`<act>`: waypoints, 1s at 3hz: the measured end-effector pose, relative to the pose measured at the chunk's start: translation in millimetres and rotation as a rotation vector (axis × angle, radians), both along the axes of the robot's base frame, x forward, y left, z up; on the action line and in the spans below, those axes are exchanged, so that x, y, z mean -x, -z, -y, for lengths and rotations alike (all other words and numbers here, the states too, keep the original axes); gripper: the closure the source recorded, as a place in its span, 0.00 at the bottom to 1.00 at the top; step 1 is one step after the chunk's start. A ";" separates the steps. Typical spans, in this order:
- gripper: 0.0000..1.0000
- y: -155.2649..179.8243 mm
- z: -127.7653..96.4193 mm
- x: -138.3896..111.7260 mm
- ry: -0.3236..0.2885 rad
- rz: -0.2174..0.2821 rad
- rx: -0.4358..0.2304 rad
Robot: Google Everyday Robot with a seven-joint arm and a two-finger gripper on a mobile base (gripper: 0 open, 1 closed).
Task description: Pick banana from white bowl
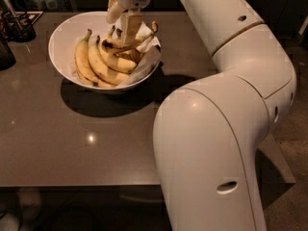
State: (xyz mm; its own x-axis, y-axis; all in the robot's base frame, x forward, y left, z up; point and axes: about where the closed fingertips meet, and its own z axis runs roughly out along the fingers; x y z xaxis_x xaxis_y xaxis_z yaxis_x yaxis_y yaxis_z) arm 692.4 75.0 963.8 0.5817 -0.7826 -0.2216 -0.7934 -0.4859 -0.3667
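The white bowl stands at the back left of the brown table. In it lie plump yellow bananas and, at the right, the slender brown-bruised banana, its long thin stem pointing up over crumpled white paper. My gripper reaches straight down into the bowl, right at the bruised banana and touching or nearly touching it. The gripper hides part of this banana.
My large white arm fills the right half of the view and covers the table's right side. Dark holders with utensils stand at the table's back left corner. The table's front edge runs below the bowl.
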 end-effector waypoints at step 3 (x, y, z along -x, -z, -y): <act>0.50 24.0 7.3 -1.2 0.002 -0.042 0.024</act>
